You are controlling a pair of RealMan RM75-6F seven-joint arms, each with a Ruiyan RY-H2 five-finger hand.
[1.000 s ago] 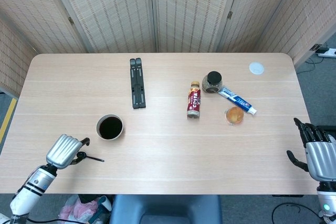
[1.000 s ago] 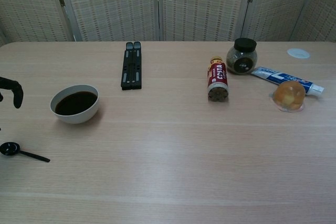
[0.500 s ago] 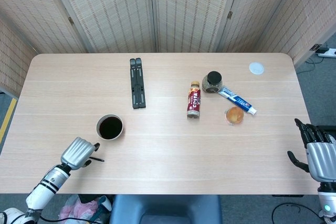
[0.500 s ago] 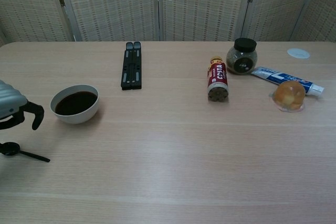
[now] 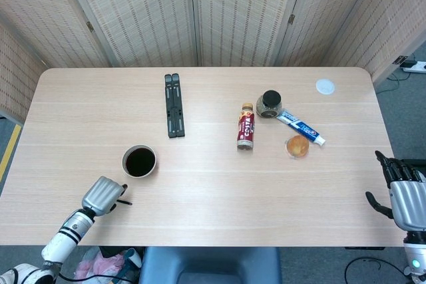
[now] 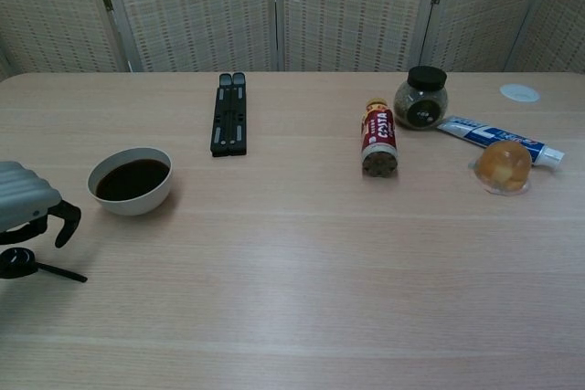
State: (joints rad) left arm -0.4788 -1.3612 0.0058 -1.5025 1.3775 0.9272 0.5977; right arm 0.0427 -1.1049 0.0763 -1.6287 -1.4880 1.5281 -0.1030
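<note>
- Head view: the left hand (image 5: 103,195) is low at the near-left part of the wooden table (image 5: 213,184), knuckles up, directly over a small black spoon (image 5: 124,201) of which only the thin handle tip sticks out to the hand's right.
- Head view: just beyond the hand stands a white bowl (image 5: 139,161) filled with dark liquid, near it but not touching.
- Head view: the right hand (image 5: 403,197) hangs off the table's right edge with fingers spread and nothing in them, well apart from everything.
- Head view: further back lie a folded black stand (image 5: 175,106), a red Costa drink bottle (image 5: 246,130) on its side, a dark-lidded jar (image 5: 269,104), a toothpaste tube (image 5: 301,128), an orange jelly cup (image 5: 297,146) and a white disc (image 5: 325,86).
- Chest view: the left hand (image 6: 27,210) has its dark fingers (image 6: 66,221) curled downward above the spoon (image 6: 27,265); the spoon's round end lies flat under the hand, its handle pointing right. I cannot tell whether a finger touches it, and no grip is visible.
- Chest view: the bowl (image 6: 131,181) sits just right of the hand, full almost to the rim.
- Judgement: a clean pickup calls for sliding nearer at table height and pinching the thin handle close to the round end, keeping the knuckles away from the bowl so the liquid stays put.
</note>
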